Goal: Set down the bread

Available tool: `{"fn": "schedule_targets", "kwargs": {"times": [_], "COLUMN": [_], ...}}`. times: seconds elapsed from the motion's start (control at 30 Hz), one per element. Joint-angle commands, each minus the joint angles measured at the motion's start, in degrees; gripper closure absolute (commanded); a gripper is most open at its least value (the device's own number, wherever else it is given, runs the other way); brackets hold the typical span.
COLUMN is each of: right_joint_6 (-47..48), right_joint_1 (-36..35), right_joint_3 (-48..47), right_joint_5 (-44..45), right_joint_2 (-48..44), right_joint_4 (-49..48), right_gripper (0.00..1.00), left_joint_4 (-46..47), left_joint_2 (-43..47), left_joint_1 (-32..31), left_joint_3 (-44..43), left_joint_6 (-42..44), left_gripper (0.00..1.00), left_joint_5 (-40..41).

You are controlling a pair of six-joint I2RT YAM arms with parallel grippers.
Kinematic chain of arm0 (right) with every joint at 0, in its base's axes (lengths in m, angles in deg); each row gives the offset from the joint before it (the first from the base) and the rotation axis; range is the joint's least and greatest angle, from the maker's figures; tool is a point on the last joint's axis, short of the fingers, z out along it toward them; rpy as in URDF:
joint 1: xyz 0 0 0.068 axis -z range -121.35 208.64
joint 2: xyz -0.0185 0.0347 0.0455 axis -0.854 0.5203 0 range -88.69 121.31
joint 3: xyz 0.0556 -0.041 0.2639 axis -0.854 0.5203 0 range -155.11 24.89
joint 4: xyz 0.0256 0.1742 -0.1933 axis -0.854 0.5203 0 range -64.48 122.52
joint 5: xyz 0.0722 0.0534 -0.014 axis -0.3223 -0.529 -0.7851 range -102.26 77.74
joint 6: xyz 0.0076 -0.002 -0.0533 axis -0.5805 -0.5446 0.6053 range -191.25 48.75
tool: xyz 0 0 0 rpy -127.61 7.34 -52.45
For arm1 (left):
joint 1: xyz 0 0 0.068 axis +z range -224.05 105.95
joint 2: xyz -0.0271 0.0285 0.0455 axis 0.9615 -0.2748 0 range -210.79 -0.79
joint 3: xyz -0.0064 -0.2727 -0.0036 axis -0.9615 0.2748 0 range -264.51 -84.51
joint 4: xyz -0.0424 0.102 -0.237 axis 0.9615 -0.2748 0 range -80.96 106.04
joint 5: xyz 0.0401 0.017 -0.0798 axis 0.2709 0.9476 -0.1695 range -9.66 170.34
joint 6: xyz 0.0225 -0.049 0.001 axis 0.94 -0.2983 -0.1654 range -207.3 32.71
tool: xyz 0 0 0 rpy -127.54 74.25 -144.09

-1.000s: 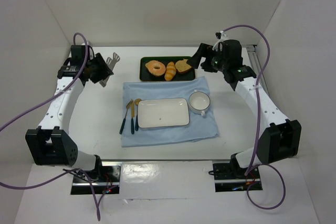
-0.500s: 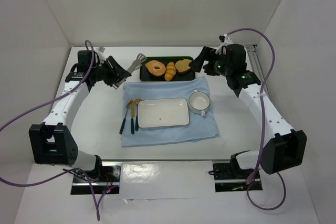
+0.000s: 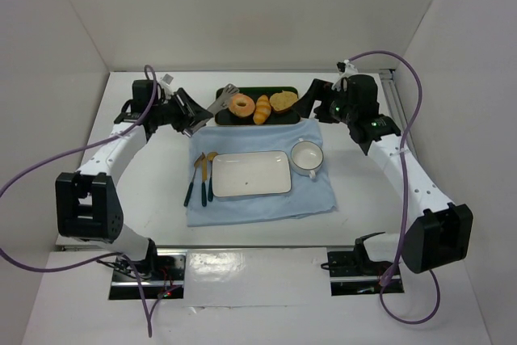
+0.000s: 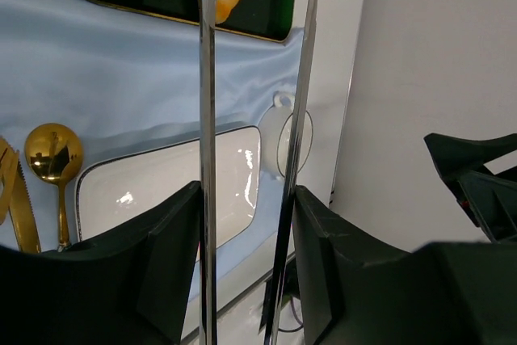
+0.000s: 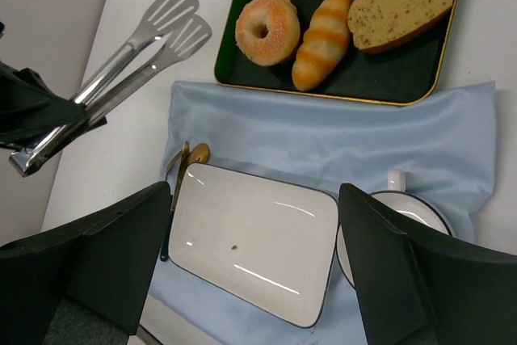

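Note:
The bread, a round orange-tan bagel [image 3: 240,105] [image 5: 267,27], lies at the left end of a dark green tray [image 3: 227,118] [image 5: 401,80] at the back of the table. My left gripper [image 3: 192,118] is shut on metal tongs [image 3: 224,99] [image 5: 136,50] [image 4: 208,127], whose open tips reach the tray's left end just beside the bagel. My right gripper [image 3: 310,101] is open and empty, hovering above the tray's right end. A white rectangular plate [image 3: 251,173] [image 5: 254,240] sits on a light blue cloth [image 3: 266,204] in front of the tray.
The tray also holds a striped golden roll [image 3: 262,108] [image 5: 322,39] and a brown bread slice [image 3: 282,102] [image 5: 400,9]. A white cup [image 3: 307,157] stands right of the plate. Gold cutlery with dark handles [image 3: 201,175] lies left of it. White walls enclose the table.
My left arm has swung right, carrying the tongs from the far left to the tray's left end beside the bagel. My right gripper has shifted slightly.

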Motion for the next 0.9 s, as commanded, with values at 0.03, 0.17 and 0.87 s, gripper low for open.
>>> {"fn": "schedule_targets", "kwargs": {"times": [0.03,0.17,0.87], "right_joint_6": [0.6,1.1,-0.5], "right_joint_1": [0.4,0.4,1.0], "right_joint_3": [0.1,0.1,0.1], "right_joint_5": [0.0,0.0,-1.0], "right_joint_2": [-2.0,-2.0,0.7], "right_joint_4": [-2.7,-2.7,-6.1], "right_gripper": [0.09,0.09,0.09], "left_joint_4": [0.6,-5.3,-14.9], "left_joint_2": [-3.0,-5.3,-3.0], "left_joint_1": [-1.4,-2.6,-1.0], "left_joint_3": [-3.6,-7.5,-5.0], "left_joint_6": [1.0,3.4,8.6], "left_gripper": [0.41,0.41,0.41], "left_joint_5": [0.2,2.9,4.8]}}
